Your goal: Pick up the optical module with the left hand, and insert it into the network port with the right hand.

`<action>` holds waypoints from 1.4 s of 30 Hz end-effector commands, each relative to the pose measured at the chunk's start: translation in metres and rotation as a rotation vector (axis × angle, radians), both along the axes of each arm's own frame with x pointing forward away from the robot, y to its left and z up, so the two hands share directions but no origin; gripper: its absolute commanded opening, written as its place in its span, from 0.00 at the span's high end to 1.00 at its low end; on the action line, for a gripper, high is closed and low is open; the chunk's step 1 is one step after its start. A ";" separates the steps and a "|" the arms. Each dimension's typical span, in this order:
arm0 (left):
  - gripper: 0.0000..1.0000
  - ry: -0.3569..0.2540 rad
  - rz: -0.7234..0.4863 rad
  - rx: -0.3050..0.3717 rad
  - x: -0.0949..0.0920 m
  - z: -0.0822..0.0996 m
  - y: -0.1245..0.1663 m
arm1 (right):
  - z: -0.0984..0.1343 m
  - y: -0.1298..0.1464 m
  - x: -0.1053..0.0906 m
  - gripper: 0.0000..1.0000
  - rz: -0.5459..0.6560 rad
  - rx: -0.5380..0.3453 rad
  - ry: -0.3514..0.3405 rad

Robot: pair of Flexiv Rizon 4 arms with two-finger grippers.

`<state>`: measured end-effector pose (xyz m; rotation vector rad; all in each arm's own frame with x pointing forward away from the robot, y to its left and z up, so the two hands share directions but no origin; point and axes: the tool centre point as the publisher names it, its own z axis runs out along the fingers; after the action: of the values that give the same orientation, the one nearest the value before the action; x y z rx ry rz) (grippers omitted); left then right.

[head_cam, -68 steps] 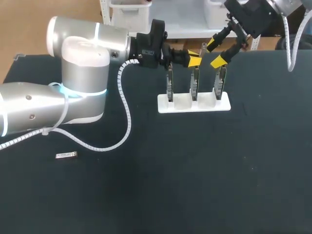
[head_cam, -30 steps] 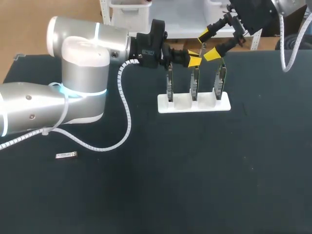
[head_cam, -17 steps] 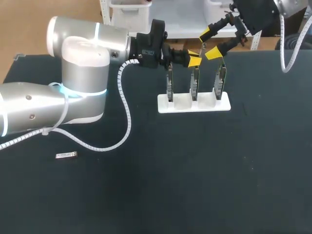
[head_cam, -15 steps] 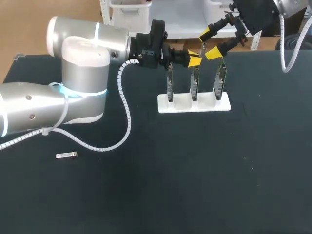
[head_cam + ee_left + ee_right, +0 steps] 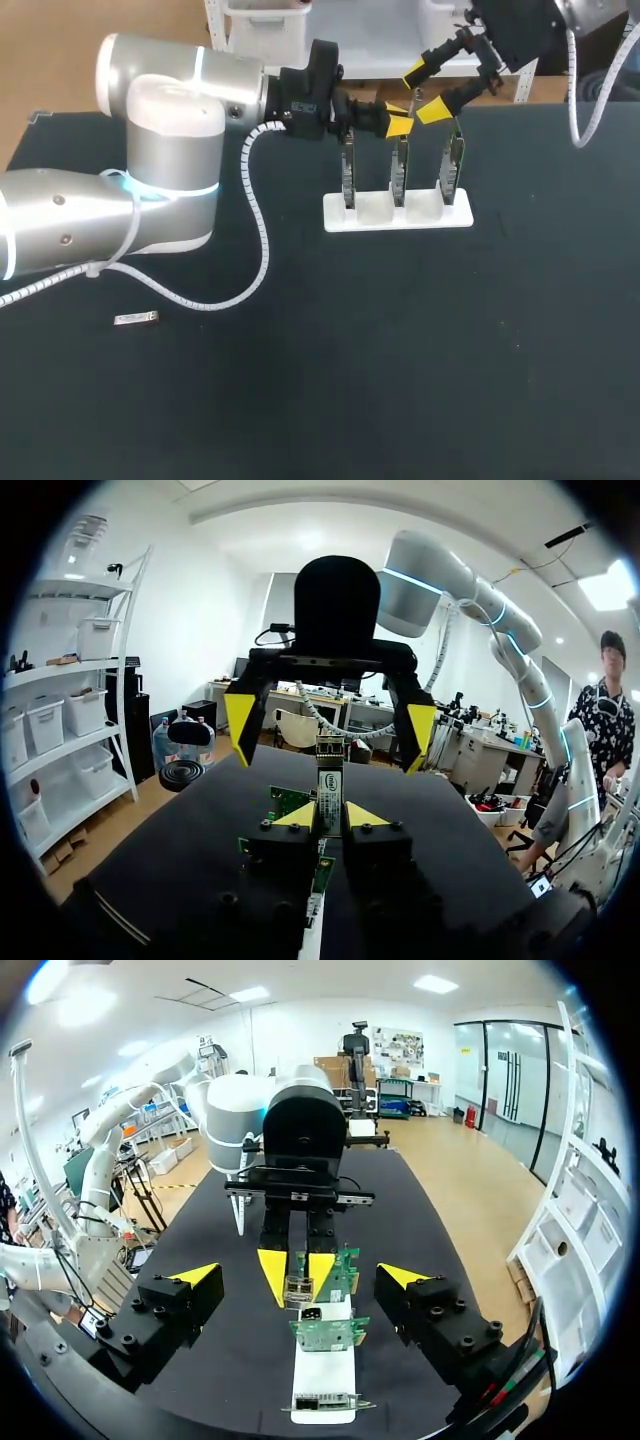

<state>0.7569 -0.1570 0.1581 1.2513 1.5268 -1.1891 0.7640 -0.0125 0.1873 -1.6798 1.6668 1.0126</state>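
My left gripper sits above the middle card of the stand, shut on a small silver optical module that sticks out past its yellow tips. In the left wrist view my right gripper hangs open just ahead, one finger on each side of the module's far end, not touching it. From the right wrist view, the right gripper is wide open, and the module sits between the left gripper's yellow tips ahead of it. In the head view the right gripper is open above the stand.
A white stand holds three upright green network cards: left, middle, right. A second small module lies on the black table near the front left, beside the left arm's cable.
The right gripper rose from beside the right card and shifted left until it straddled the module, and has barely moved in the last second. The left arm and its grip are unchanged.
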 end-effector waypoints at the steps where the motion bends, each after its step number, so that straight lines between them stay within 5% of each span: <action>1: 1.00 0.000 -0.003 0.000 0.002 -0.001 -0.001 | -0.001 0.000 0.003 0.00 0.002 0.002 0.003; 7: 1.00 0.000 -0.003 0.000 0.002 -0.001 -0.001 | -0.001 -0.002 0.003 0.00 -0.004 -0.001 -0.001; 8: 1.00 0.000 -0.003 0.000 0.002 -0.001 -0.001 | -0.001 -0.002 0.003 0.18 -0.002 0.002 -0.003; 9: 1.00 0.000 -0.003 0.000 0.002 -0.001 -0.001 | -0.001 -0.002 0.003 0.65 0.000 0.004 -0.003; 10: 1.00 0.000 -0.003 0.000 0.002 -0.001 -0.001 | -0.001 -0.002 0.003 1.00 0.001 0.004 -0.003; 11: 1.00 0.000 -0.003 0.000 0.002 -0.001 -0.001 | -0.001 -0.002 0.003 1.00 0.002 0.004 -0.004; 34: 1.00 0.000 -0.003 0.000 0.002 -0.001 -0.001 | -0.001 -0.007 0.005 1.00 -0.009 -0.004 -0.002; 35: 1.00 0.000 -0.003 0.000 0.002 -0.001 -0.001 | -0.001 -0.007 0.005 0.75 -0.010 -0.003 -0.002; 36: 1.00 0.000 -0.003 0.000 0.002 -0.001 -0.001 | -0.001 -0.007 0.005 0.00 -0.012 -0.005 -0.002; 42: 1.00 0.000 -0.003 0.000 0.002 -0.001 -0.001 | -0.001 -0.006 0.004 0.00 -0.005 -0.006 -0.003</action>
<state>0.7578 -0.1575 0.1578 1.2523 1.5258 -1.1905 0.7677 -0.0187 0.1863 -1.6780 1.6744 1.0029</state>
